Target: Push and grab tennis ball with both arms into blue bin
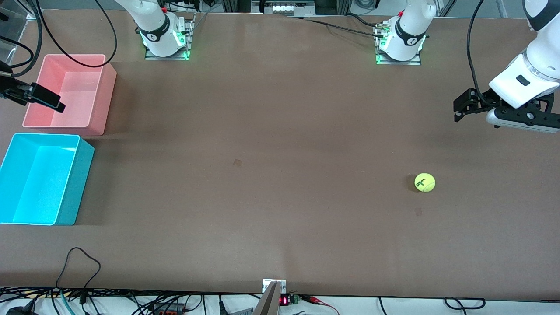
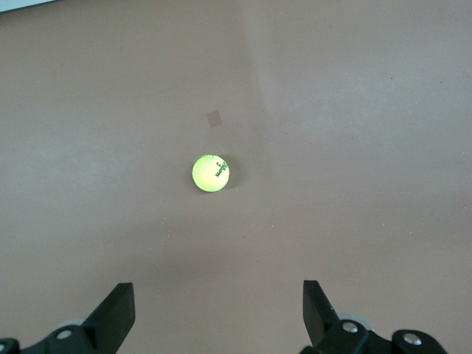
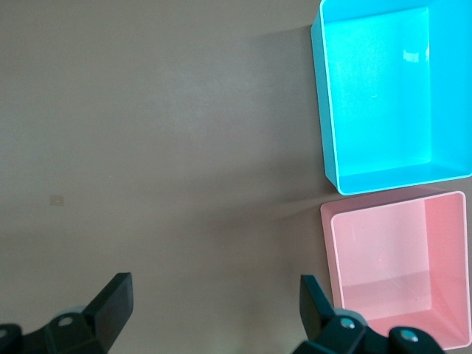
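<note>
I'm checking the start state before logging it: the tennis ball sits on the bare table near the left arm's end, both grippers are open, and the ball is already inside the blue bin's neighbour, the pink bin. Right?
Not quite. The tennis ball is in no bin: the front view shows it on the bare table, apart from the pink bin and the blue bin. The left gripper and right gripper are open.

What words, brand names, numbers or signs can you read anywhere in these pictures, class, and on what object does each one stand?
Tennis ball: dark printed lettering with what looks like a "3" beside it; the word is too small and blurred to read, also in the left wrist view.
Small display at the table's edge nearest the front camera: red lit digits, too small to read.
Blue bin and pink bin: no text visible.
</note>
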You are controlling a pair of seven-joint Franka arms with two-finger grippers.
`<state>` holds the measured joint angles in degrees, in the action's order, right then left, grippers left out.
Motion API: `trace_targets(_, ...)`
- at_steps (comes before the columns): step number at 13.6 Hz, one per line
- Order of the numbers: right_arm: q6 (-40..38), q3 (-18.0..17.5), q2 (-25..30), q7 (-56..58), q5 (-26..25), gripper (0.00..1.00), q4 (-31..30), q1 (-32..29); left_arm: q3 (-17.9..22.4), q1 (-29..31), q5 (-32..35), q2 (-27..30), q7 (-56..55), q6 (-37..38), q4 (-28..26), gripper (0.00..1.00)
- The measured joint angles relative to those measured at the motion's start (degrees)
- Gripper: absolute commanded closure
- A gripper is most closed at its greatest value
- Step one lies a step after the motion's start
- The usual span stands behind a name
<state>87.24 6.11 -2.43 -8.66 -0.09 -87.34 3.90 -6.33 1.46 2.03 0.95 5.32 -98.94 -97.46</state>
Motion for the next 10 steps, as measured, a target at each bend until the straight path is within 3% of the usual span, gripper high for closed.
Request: trace_targets(10,-0.03,-0.03,0.0,0.0,0.0,0.0,0.0,0.02,0.09,0.15,0.0,-0.09,-0.04,1.24,0.24,0.0)
